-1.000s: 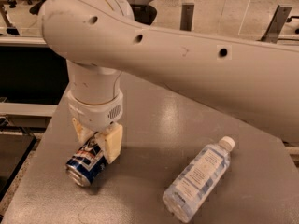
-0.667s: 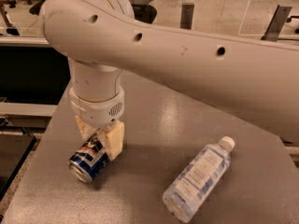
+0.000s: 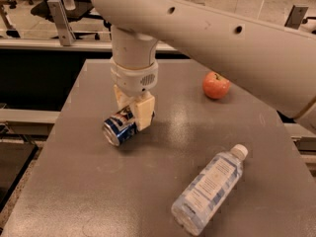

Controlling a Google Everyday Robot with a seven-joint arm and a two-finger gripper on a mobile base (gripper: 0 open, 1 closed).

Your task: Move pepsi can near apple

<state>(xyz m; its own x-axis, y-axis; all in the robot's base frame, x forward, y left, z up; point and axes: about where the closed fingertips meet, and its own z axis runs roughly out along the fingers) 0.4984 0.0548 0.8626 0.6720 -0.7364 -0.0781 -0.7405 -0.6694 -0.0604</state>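
Note:
The pepsi can (image 3: 117, 127), dark blue with a silver end, lies on its side, tilted, at the left middle of the grey table (image 3: 163, 191). My gripper (image 3: 133, 111) comes down from above and is shut on the pepsi can, one cream finger (image 3: 144, 111) across its near side. The apple (image 3: 216, 85), orange-red and round, sits on the table to the right and farther back, well apart from the can.
A clear plastic water bottle (image 3: 209, 189) lies on its side at the front right of the table. My large cream arm (image 3: 222, 33) spans the upper right. The table's left edge is some way from the can. Chairs and rails stand behind the table.
My arm has shifted, so the apple now shows. The can, in my gripper, has moved up and to the right, towards the table's middle.

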